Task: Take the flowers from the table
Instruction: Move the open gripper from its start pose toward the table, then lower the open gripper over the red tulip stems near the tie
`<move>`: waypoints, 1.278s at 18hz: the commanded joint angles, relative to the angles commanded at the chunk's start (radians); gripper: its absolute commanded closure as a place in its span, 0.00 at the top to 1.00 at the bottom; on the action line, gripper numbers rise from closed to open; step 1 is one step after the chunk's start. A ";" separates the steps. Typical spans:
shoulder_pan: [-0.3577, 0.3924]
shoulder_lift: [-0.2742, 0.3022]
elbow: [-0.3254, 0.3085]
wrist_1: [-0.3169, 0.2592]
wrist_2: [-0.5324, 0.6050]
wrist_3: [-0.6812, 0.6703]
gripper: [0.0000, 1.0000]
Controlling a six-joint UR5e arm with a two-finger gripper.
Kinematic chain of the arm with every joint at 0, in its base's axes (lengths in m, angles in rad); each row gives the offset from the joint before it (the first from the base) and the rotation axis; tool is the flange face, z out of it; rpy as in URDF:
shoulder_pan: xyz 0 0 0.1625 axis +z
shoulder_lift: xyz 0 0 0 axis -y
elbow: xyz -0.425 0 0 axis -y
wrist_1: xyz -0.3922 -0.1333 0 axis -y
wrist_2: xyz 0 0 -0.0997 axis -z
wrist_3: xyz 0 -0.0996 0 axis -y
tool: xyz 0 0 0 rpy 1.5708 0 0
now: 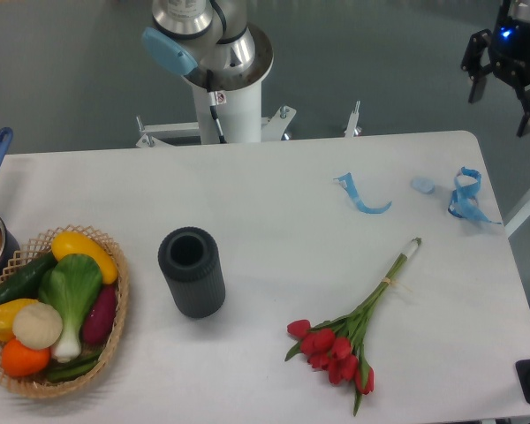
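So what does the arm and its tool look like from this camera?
The arm has silver-grey metal joints with a light blue cap, mounted on a white column with a thin black cable down its front. The tool is black, with dark fingers and a small blue light glowing at its top.

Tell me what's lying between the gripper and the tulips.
The fixed camera shows blue ribbon scraps on the table between gripper and tulips.

Bare table [274, 221] rings the flowers [353, 331] — nearest: dark vase [192, 272]; ribbon scraps [464, 196].
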 joint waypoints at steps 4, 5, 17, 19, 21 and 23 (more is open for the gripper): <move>-0.012 0.027 -0.027 0.003 0.009 -0.008 1.00; -0.012 0.029 -0.034 0.003 0.011 -0.009 1.00; -0.093 0.000 -0.075 0.046 -0.031 -0.302 1.00; -0.118 -0.017 -0.081 0.046 -0.032 -0.313 1.00; -0.158 -0.049 -0.080 0.048 -0.038 -0.324 1.00; -0.201 -0.104 -0.083 0.073 -0.049 -0.377 1.00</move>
